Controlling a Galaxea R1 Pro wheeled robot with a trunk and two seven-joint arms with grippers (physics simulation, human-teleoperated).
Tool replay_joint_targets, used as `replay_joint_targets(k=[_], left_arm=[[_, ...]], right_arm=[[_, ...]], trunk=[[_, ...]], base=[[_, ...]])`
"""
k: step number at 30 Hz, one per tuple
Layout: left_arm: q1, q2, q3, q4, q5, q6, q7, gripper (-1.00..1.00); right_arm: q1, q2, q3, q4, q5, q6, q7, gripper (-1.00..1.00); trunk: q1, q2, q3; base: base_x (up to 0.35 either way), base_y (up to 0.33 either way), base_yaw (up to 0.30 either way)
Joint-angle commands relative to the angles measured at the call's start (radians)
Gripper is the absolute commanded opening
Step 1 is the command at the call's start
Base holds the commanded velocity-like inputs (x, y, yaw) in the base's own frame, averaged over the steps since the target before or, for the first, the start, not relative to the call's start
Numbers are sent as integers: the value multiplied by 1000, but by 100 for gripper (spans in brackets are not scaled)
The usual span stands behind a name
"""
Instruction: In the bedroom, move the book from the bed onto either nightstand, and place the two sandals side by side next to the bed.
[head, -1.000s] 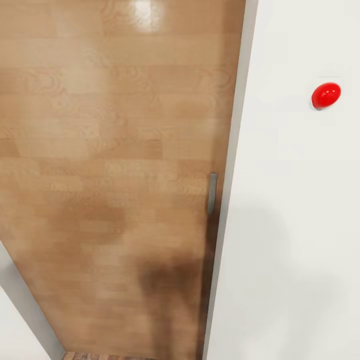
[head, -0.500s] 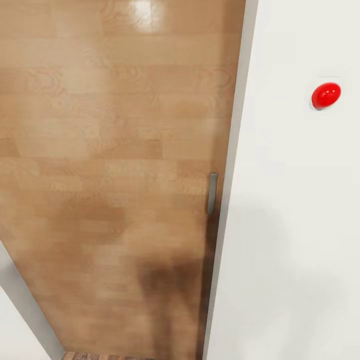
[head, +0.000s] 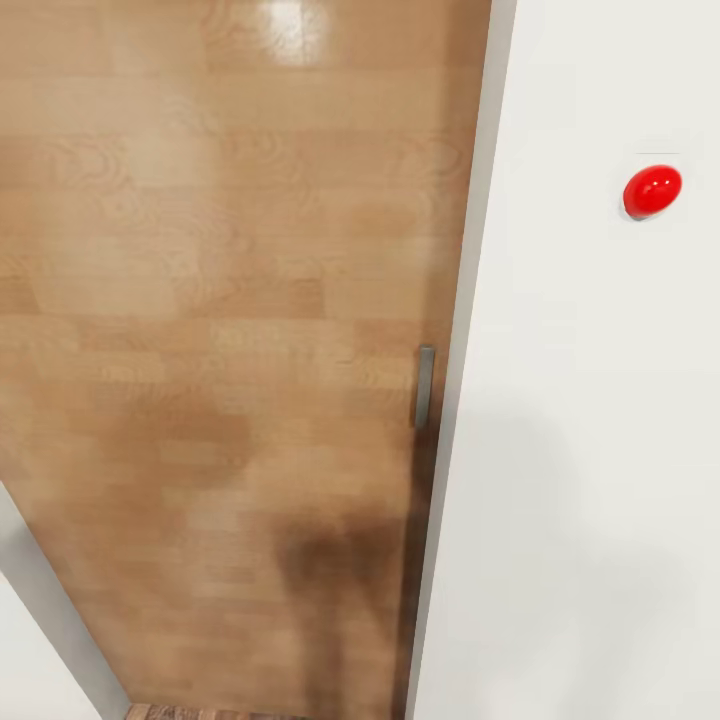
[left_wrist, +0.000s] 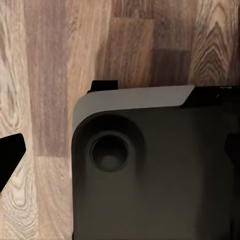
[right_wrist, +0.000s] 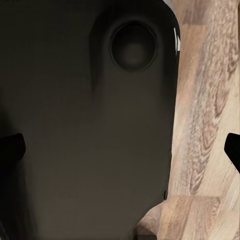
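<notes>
You are standing close in front of a light brown wood-grain door (head: 230, 330) with a slim grey metal handle (head: 426, 386) near its right edge, and a plain white wall (head: 590, 450) beside it carrying a glossy red round button (head: 652, 190). None of the task's things are before you: the book, the bed, the nightstands and the blue sandals are nowhere in these pictures, so I cannot say where they lie, and I judge you are at the travelling stage, not yet in the bedroom, with no part of the task done. Both wrist cameras look down over the robot's own dark grey rounded base (left_wrist: 160, 170) onto the brown wood-plank floor (left_wrist: 45, 75), which suggests both arms hang tucked at the sides. The left tool (left_wrist: 120, 150) and the right tool (right_wrist: 122, 147) each show black fingertips at opposite edges of their pictures, so both are spread wide with nothing between them. Your next move calls for getting through or around this door: judge whether the handle or the red button opens it, and keep the base clear of the wall on your right.
</notes>
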Motion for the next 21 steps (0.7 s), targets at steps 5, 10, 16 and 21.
replay_joint_targets(k=[5, 10, 16, 21], left_arm=[[0, 0, -1, -28, -2, -31, 3, 100], [-1, -18, -1, -301, -5, -114, 9, 100], [-2, -19, -1, -350, -4, -117, 6, 100], [-2, -15, 2, -295, 2, -132, 2, 100]], right_arm=[[0, -3, -3, -29, 0, -28, -1, 100], [0, -6, -3, -151, 0, -230, -2, 100], [0, -7, -3, -188, -2, -292, -2, 100], [0, -8, -3, -195, -2, -303, -2, 100]], trunk=[[0, 0, -1], [0, 0, -1], [0, 0, -1], [0, 0, -1]], base=[[0, 0, 0], [0, 0, 0], [0, 0, 0], [0, 0, 0]])
